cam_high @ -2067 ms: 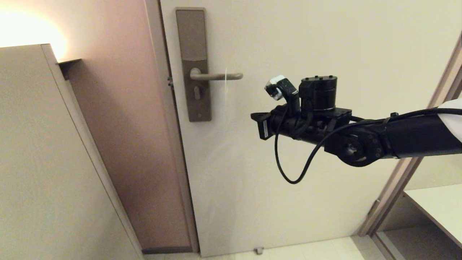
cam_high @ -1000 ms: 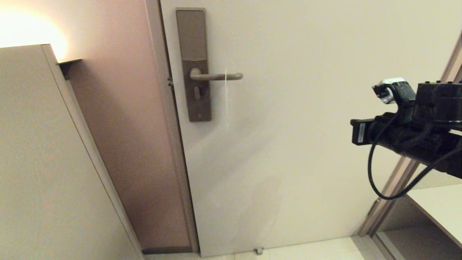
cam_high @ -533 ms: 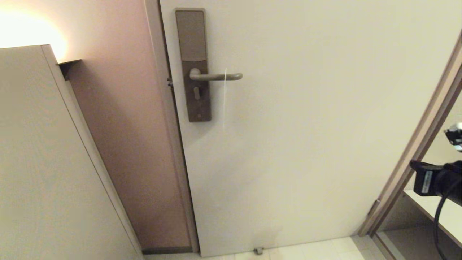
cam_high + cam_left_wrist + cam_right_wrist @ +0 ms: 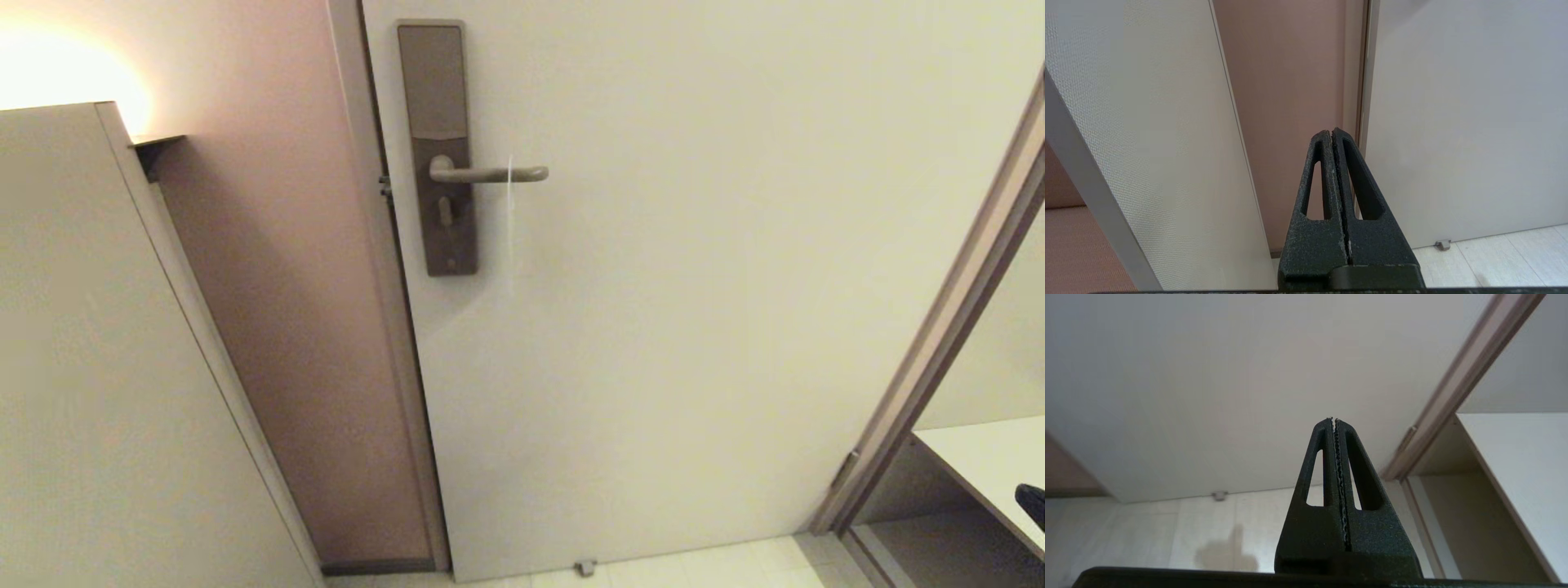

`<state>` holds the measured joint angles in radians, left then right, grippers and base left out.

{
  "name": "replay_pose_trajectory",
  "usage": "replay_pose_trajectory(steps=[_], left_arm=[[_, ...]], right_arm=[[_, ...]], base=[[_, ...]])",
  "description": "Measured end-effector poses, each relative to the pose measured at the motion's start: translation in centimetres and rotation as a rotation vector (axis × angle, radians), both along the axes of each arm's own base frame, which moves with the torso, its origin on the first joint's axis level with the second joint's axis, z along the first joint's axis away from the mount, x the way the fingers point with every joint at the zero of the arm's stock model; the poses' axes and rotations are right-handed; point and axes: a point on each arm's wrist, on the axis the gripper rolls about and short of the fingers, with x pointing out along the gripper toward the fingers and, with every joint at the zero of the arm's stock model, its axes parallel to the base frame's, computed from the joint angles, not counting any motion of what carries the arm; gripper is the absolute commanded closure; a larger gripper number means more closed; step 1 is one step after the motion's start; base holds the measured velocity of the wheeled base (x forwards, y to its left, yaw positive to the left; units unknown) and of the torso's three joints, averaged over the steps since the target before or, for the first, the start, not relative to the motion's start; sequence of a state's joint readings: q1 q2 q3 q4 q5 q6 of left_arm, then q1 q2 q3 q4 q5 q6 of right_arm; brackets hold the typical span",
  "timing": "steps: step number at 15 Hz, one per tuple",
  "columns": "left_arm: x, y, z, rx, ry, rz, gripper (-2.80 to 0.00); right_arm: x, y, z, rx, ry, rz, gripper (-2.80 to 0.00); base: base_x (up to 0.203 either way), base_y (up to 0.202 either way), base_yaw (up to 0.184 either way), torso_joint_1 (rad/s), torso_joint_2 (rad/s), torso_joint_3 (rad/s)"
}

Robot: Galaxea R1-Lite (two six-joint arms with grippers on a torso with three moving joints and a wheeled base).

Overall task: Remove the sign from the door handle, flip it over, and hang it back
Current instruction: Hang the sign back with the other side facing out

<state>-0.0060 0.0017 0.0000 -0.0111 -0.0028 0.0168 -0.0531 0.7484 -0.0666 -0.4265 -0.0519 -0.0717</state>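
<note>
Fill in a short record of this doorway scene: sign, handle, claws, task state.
Sign: thin pale card sign, seen edge-on, hanging from the handle; which face shows cannot be told
Handle: slim horizontal bronze-grey metal door handle on a tall matching backplate
Door: plain cream door
Claws: left claw shut, empty; right claw shut, empty; neither at the handle
Task state: sign on the handle, nothing gripped

door [image 4: 694,327]: cream | wall [image 4: 277,286]: pinkish | floor [image 4: 694,567]: pale tile | light [image 4: 57,73]: warm glow, upper left
</note>
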Motion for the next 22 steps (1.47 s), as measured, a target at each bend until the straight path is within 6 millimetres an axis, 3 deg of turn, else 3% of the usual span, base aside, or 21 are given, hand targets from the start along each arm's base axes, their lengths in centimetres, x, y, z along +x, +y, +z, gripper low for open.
replay_pose_trajectory(steps=[7, 13, 22], left_arm=[[0.0, 0.0, 0.0, 0.0, 0.0, 0.001, 0.0], [0.0, 0.0, 0.0, 0.0, -0.001, 0.0, 0.0], [0.0, 0.0, 0.0, 0.0, 0.0, 0.0, 0.0]], right_arm=[[-5.2, 0.4, -3.1, -0.004, -0.064, 0.026, 0.0], [-6.2, 0.5, -4.6, 0.009, 0.012, 0.048, 0.0], [-7.9, 0.5, -4.8, 0.035, -0.191, 0.121, 0.0]], base=[[0.0, 0.0, 0.0, 0.0, 0.0, 0.0], [0.0, 0.0, 0.0, 0.0, 0.0, 0.0], [0.0, 0.0, 0.0, 0.0, 0.0, 0.0]])
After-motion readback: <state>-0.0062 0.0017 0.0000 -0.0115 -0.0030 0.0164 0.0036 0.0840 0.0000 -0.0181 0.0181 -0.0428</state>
